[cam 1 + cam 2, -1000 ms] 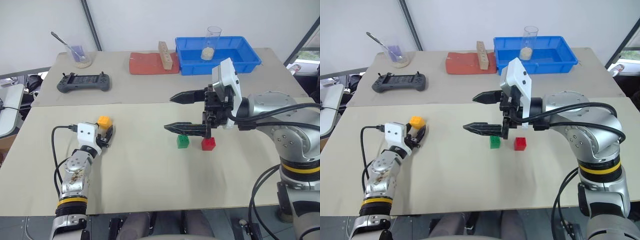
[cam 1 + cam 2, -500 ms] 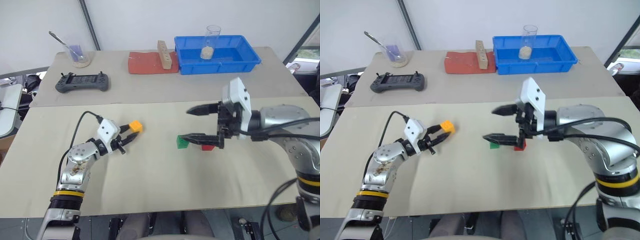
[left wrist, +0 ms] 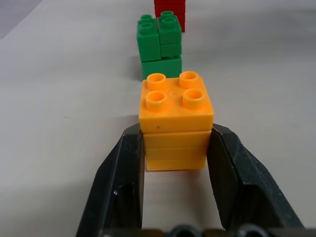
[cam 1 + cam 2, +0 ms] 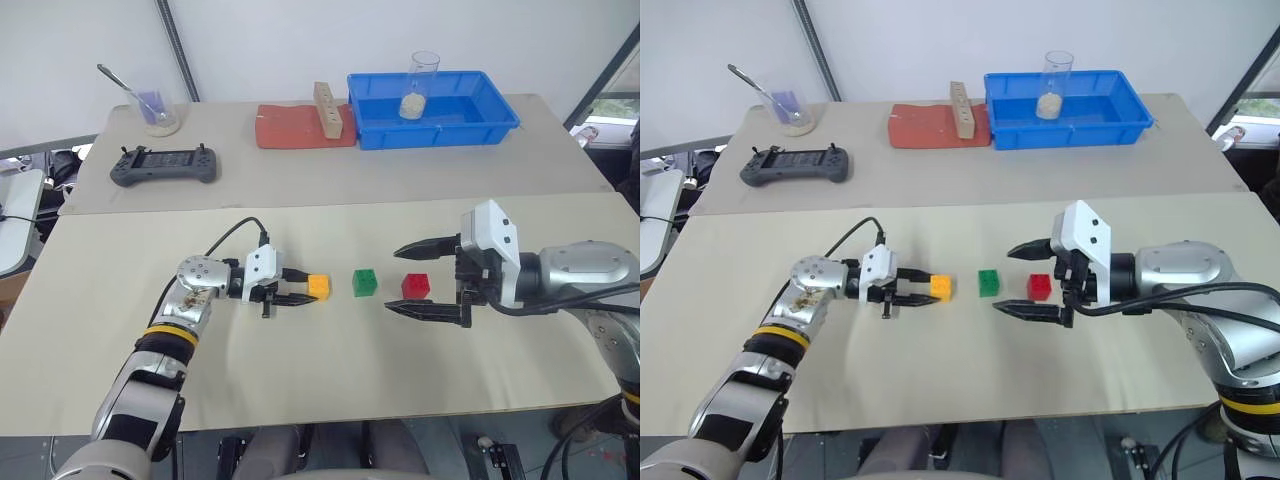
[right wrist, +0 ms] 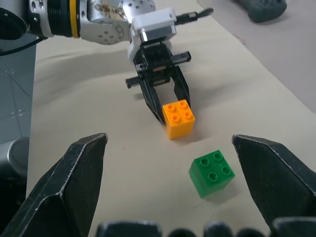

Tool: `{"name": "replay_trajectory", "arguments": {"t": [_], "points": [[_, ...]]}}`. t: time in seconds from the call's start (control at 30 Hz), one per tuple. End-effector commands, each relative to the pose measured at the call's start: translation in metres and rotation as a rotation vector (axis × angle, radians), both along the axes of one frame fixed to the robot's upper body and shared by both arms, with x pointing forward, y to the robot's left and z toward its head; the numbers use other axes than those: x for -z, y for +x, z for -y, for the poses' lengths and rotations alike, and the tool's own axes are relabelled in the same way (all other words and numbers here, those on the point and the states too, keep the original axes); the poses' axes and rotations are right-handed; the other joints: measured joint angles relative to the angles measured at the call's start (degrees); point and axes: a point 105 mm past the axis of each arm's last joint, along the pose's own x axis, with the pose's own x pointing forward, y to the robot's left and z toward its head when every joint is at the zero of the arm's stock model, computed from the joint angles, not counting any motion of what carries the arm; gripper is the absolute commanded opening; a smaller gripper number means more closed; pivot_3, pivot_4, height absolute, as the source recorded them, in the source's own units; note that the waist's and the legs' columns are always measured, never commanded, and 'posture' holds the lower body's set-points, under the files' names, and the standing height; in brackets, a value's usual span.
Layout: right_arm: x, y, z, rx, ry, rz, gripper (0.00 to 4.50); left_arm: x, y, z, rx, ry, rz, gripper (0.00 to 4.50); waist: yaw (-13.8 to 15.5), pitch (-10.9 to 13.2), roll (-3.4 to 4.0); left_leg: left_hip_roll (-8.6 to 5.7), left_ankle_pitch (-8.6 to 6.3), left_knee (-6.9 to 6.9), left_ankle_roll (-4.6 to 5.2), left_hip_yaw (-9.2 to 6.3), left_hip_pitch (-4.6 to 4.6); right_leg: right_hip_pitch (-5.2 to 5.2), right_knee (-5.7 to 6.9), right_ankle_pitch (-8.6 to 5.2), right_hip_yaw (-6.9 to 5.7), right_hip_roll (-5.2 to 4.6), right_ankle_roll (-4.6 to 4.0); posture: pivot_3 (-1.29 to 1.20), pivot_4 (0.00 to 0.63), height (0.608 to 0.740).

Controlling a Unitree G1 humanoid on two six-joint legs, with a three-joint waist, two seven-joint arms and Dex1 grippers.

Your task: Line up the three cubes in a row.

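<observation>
Three cubes already sit close to a single line across the near table, so most of the job looks done; what seems left is to let go of the orange one and perhaps even out its spacing.

Going left to right, the left claw comes first, reaching in from the left and pinching the orange cube between its two black fingers. The cube sits at the very fingertips, studs up. Whether it rests on the table or hangs just above it, I cannot tell.

Just past those fingertips, straight ahead of the left claw, stands the green cube, a small gap away from the orange one and touching nothing. In the left wrist view it sits directly beyond the orange cube, turned a little askew.

Beyond the green cube comes the red cube, again with a small gap. It lies lower than the right claw, clear of both its fingers.

That right claw reaches in from the right, spread wide and holding nothing, one finger on the far side and one on the near side.
</observation>
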Motion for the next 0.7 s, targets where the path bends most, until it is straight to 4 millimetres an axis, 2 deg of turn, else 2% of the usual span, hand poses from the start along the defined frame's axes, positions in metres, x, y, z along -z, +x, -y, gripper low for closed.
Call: {"name": "replay_trajectory", "arguments": {"t": [0.03, 0.2, 0.4, 0.43, 0.6, 0.7], "points": [[-0.01, -0.001, 0.004, 0.019, -0.003, 0.051, 4.5, 0.007, 0.005, 0.003, -0.004, 0.03, 0.004, 1.28, 0.18, 0.0, 0.0, -0.01, 0.0, 0.01, 0.0, 0.0, 0.01, 0.02, 0.01, 0.01, 0.0, 0.0, 0.01, 0.0, 0.15, 0.74], [-0.01, -0.001, 0.005, 0.028, -0.003, 0.054, 4.5, 0.008, 0.005, 0.005, 0.017, 0.031, 0.001, 1.28, 0.15, 0.0, -0.01, -0.02, 0.0, 0.02, 0.01, 0.0, 0.0, 0.01, 0.04, 0.01, 0.01, 0.0, 0.02, 0.0, 0.15, 0.74], [-0.01, 0.0, 0.003, 0.02, 0.002, 0.052, 4.5, 0.007, 0.007, 0.001, 0.016, 0.038, -0.004, 4.13, -0.21, 0.01, -0.03, -0.01, 0.0, 0.02, 0.02, 0.0, -0.03, -0.05, 0.06, 0.01, 0.01, 0.03, 0.02, 0.0, 0.15, 0.74], [-0.01, 0.001, 0.003, 0.02, 0.003, 0.052, 4.5, 0.006, 0.007, 0.0, 0.013, 0.038, -0.004, 4.43, -0.32, 0.01, -0.03, -0.01, -0.01, 0.02, 0.03, 0.0, -0.03, -0.06, 0.08, 0.01, 0.02, 0.03, 0.02, 0.0, 0.15, 0.74], [-0.009, 0.003, 0.003, 0.014, 0.004, 0.048, 4.5, 0.0, 0.009, -0.007, 0.004, 0.045, 0.003, 4.43, -0.7, 0.01, -0.03, -0.01, -0.01, 0.02, 0.04, 0.0, -0.04, -0.06, 0.07, 0.01, 0.02, 0.03, 0.02, 0.0, 0.15, 0.74], [-0.009, 0.005, 0.016, 0.035, -0.009, 0.047, 4.5, -0.019, 0.005, -0.027, -0.005, 0.055, 0.027, 4.43, -1.02, 0.01, -0.03, 0.02, -0.01, 0.02, 0.04, 0.0, -0.04, -0.08, 0.07, 0.01, 0.02, 0.04, 0.02, 0.0, 0.15, 0.74]]}}
